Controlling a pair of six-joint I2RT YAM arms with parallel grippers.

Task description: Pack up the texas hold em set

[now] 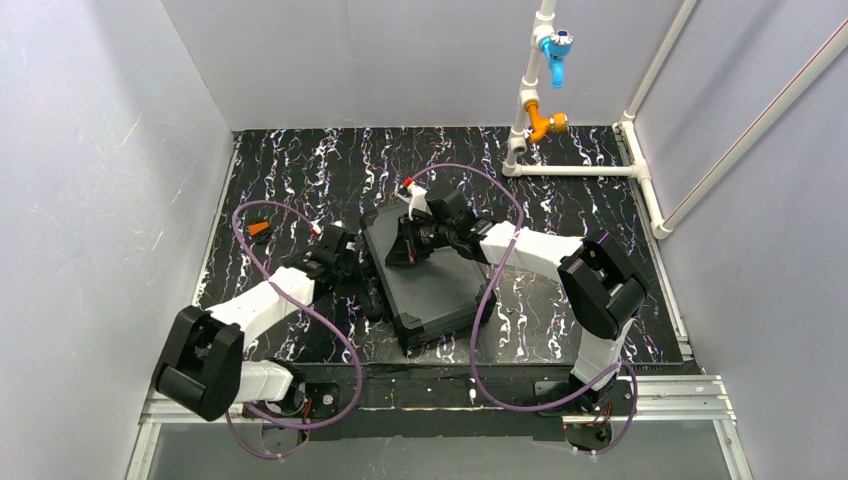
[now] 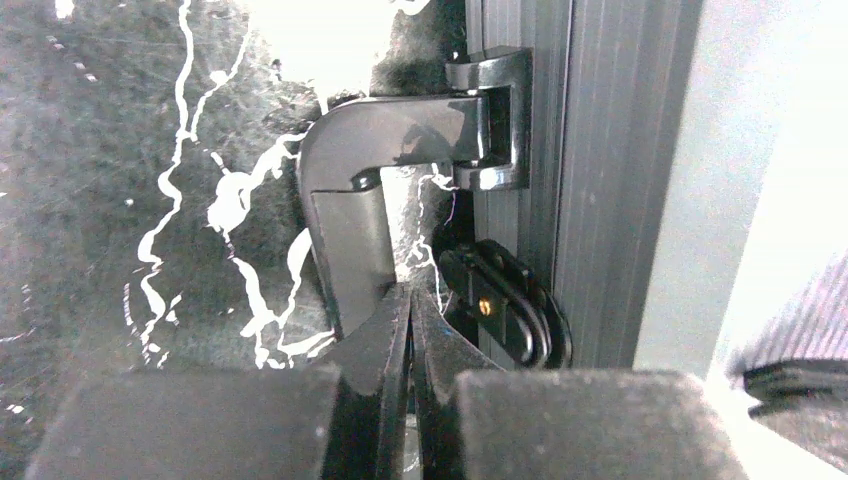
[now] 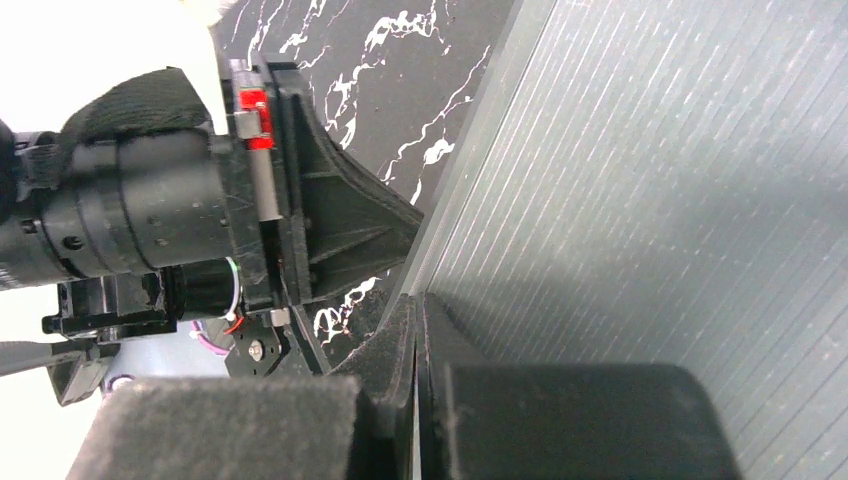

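The black rectangular hard case (image 1: 440, 295) lies shut and flat near the middle of the black, white-veined table top (image 1: 300, 165), slightly askew to the table's edges. With the lid down, its contents are hidden in every view. The left gripper (image 1: 343, 262) sits at the case's left edge and the right gripper (image 1: 412, 243) is over the far end of the lid. From above, the right fingers show against the grey lid, but the left fingertips are hard to make out.

The wrist cameras show them. In the left wrist view the left fingers are pressed together with nothing between them. Their tips lie beside a curved black bracket (image 2: 385, 150) pivoted on the case's ribbed grey side, though whether they touch it cannot be told. Just right of the tips is a small black clasp with a brass-coloured screw (image 2: 505, 312).

In the right wrist view the right fingers are likewise closed on nothing, with their tips at the edge of the ribbed lid. The left gripper's black body fills the left of that picture, partly washed out by glare.

Only the overhead view shows a small orange piece (image 1: 259, 228) on the table well left of the case. It is too small to make out, but may be one of the set's discs.
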